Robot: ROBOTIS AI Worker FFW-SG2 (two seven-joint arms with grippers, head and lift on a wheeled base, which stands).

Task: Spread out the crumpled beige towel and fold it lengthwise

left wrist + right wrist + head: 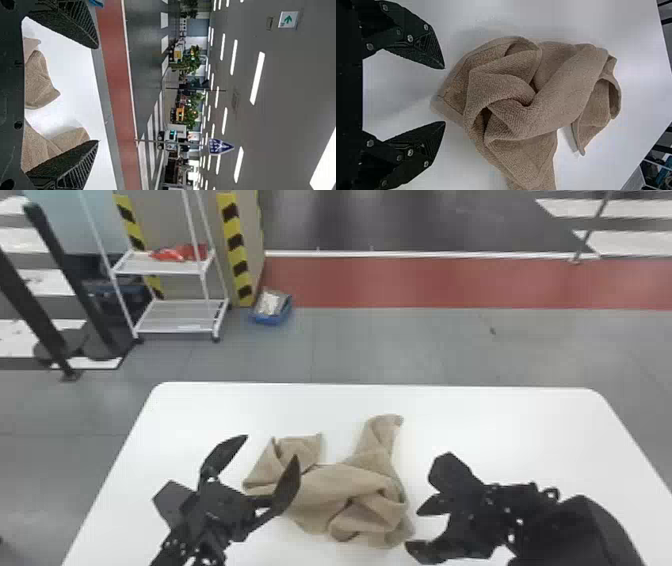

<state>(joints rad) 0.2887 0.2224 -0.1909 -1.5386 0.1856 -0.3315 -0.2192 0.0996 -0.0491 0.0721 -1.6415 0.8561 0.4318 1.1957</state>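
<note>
Left gripper [270,446]: hangs wide open by the left part of the towel, with one finger across the cloth in the head view
Right gripper [413,529]: points in from the right, fingers parted, near the towel's right side
Beige towel [340,495]: lies crumpled on the table, bunches into twisted folds at the near right, sends one narrow strip toward the far edge and a folded flap out to the left
White table [175,415]: carries the towel around its middle
White cart [180,319]: stands on the floor beyond, with red items on its upper shelf
</note>
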